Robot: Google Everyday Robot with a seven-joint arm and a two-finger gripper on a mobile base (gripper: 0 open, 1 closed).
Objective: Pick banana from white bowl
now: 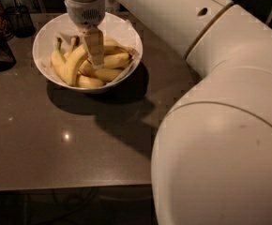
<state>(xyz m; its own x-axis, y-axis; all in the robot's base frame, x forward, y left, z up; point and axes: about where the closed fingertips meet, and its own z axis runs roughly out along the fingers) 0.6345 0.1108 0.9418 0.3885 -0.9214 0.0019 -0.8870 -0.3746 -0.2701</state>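
Poking into white bowl (44, 45) beside banana (73, 65), fingers (98, 63), closure unclear; smaller bananas (106, 74) crowding.

No lettering, label, brand mark or number is showing legibly anywhere in the scene. The white bowl (126, 32) left of centre is showing plain, and so are the robot's pale arm shell (183, 22) on the right and the grey table (56, 149). The gripper (96, 60) is hanging over the white bowl and reaching down into it; its housing is showing only a dotted grille, no writing.
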